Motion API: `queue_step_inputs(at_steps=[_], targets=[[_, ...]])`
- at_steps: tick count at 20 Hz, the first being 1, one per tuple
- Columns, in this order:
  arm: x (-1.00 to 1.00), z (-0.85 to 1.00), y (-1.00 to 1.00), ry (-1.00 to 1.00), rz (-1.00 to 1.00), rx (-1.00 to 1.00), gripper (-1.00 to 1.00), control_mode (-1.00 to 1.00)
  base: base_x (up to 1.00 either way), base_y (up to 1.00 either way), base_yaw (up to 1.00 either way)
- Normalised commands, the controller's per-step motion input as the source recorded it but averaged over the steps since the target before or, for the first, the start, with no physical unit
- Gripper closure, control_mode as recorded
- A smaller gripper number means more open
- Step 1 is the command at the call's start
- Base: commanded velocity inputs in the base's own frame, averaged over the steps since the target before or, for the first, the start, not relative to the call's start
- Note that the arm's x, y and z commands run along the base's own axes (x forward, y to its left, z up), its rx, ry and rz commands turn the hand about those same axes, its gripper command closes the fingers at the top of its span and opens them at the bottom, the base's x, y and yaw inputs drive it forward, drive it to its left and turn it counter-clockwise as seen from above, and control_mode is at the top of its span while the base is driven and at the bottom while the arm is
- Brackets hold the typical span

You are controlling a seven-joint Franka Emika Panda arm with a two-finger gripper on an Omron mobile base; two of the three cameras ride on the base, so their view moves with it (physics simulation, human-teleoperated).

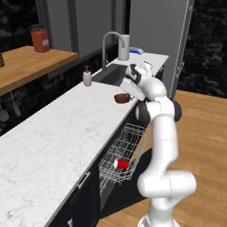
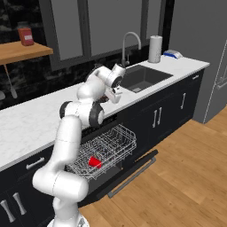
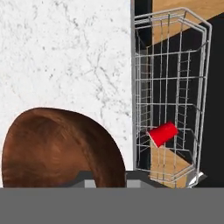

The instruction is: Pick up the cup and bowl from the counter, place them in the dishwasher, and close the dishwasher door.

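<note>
Here, the scene is set out by item.
Gripper: the gripper (image 1: 125,94) is seen low over the counter edge, beside the sink; its jaws are drawn in, and the bowl's wall lies right at the fingertips in the hand view, so the bowl appears to be clamped by its rim.
Bowl: the dark brown bowl (image 1: 121,98) is seen at the front edge of the counter (image 1: 48,146), directly at the gripper; whether it is lifted clear of the marble cannot be told. In the hand view the bowl (image 3: 61,148) is seen close up, with white marble beyond it.
Cup: the red cup (image 1: 120,164) is seen lying on its side inside the pulled-out wire rack (image 1: 126,150), its white mouth turned to one side; in the right base view the cup (image 2: 93,162) lies near the rack's front.
Dishwasher: the dishwasher (image 2: 106,150) is shown open, with 1 rack drawn out over the lowered dishwasher door (image 2: 128,175).
Sink: a dark sink (image 2: 142,77) with a curved faucet (image 2: 131,44) is seen just beyond the gripper.
Soap bottle: a small bottle (image 1: 88,77) is seen standing beside the sink.
</note>
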Motion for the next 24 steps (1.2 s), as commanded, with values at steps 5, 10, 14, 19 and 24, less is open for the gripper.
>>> queue_step_inputs(at_steps=[5,10,14,19,24], targets=[[-1.00,-0.08,-0.66,-0.10,0.13,0.00,1.00,-1.00,0.00,0.00,0.00],[-1.00,-0.64,-0.67,-0.04,0.12,0.04,1.00,-1.00,0.00,0.00,0.00],[-0.54,-1.00,-0.44,0.00,0.03,0.09,1.00,-1.00,0.00,0.00,0.00],[0.14,-1.00,-0.10,-0.01,0.00,0.06,1.00,-1.00,0.00,0.00,0.00],[0.26,-0.99,-0.02,-0.01,0.01,0.04,1.00,-1.00,0.00,0.00,0.00]])
